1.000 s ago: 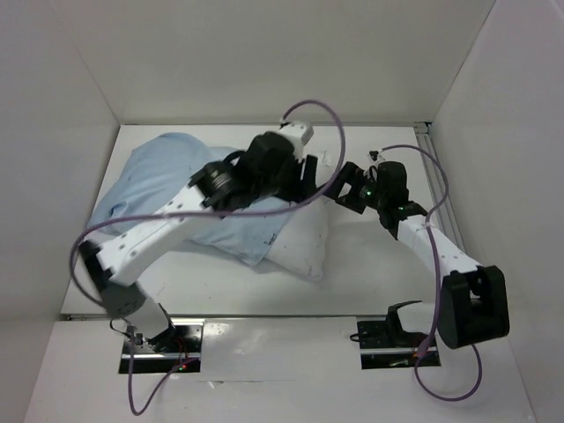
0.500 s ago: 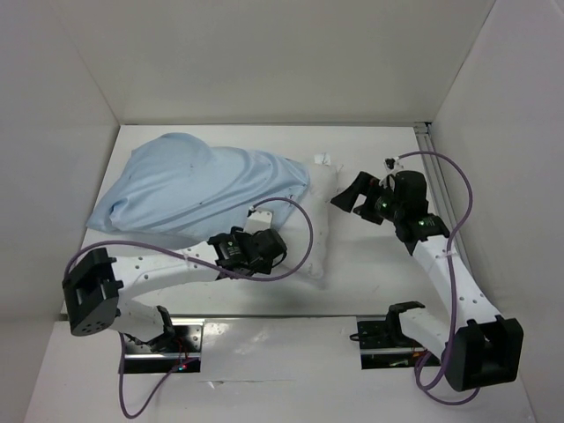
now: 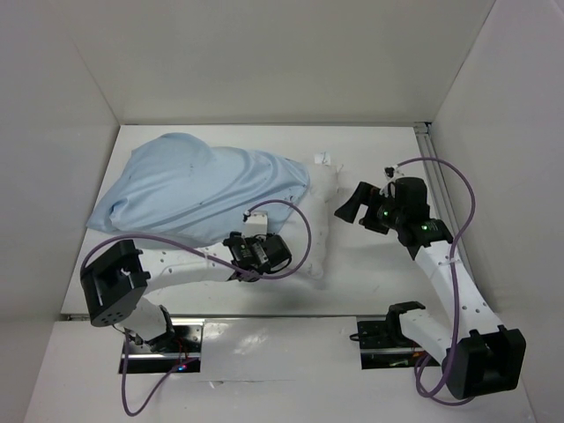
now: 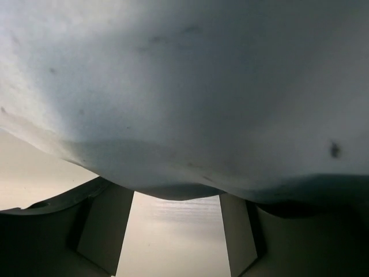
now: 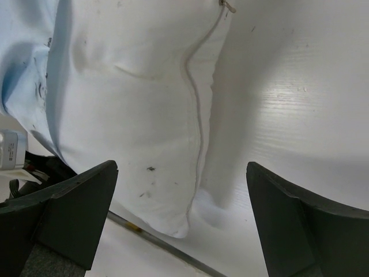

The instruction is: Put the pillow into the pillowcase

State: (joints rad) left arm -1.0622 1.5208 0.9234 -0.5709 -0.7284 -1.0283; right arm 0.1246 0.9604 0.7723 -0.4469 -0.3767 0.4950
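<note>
We see the large light blue wrinkled cloth pillowcase (image 3: pixel 189 189) lying across the far left and middle of the white tabletop (image 3: pixel 374 278), bulging as if filled. Out of its right side sticks the soft white stuffed pillow (image 3: pixel 319 231). The pillow's right end is bare and rests flat on the tabletop, and a small tag (image 3: pixel 322 159) shows at its far corner. How far the pillow reaches inside the cloth we cannot tell.

The left arm lies low along the near edge of the pillowcase. The left gripper (image 3: pixel 254 256) sits at the near border of the cloth, close to where blue meets white. In its wrist view the speckled blue cloth fills most of the picture and droops over the fingers (image 4: pixel 109 225). These stand apart with bare tabletop showing between them, so we read the jaws as parted and holding nothing.

The right gripper (image 3: pixel 354 204) hovers just to the right of the pillow's exposed end and points toward it. In its wrist view the two dark fingers (image 5: pixel 75 202) are spread wide and hold nothing. The pillow's seam runs down between them, and the tag shows at the top edge. A purple cable (image 3: pixel 295 225) loops over the left wrist.
</note>
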